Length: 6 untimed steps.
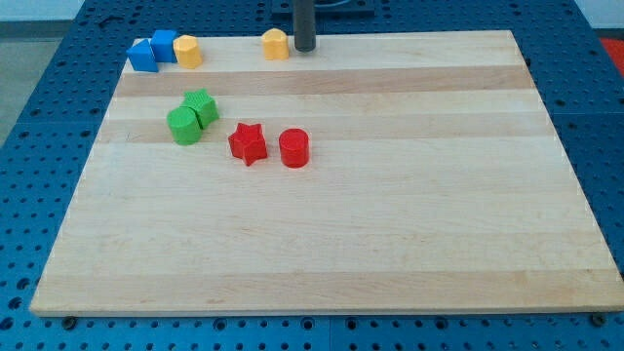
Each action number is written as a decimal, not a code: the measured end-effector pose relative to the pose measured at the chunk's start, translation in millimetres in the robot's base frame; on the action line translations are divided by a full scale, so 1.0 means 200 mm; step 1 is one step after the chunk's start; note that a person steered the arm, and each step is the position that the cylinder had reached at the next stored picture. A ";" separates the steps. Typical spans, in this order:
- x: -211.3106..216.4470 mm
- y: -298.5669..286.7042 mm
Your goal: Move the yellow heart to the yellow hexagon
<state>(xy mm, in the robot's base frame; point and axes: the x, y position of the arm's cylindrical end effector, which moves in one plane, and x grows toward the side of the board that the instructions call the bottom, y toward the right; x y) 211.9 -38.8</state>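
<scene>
Tip just right of yellow heart, touching or nearly

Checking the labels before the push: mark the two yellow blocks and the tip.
yellow block by the tip [276, 45], camera view, front face.
yellow block by the blue blocks [187, 51], camera view, front face.
my tip [304, 48], camera view, rod's lower end.

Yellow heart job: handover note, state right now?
My tip sits at the view's top edge of the board, right beside the yellow heart, on its right. The yellow hexagon is further to the view's left, next to two blue blocks. Heart and hexagon are apart, so the job is not done. Left: push the heart leftward along the top edge. Green and red blocks lie below, off that path.
</scene>
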 end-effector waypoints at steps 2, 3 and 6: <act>0.00 -0.27; 0.00 -0.22; 0.01 -0.42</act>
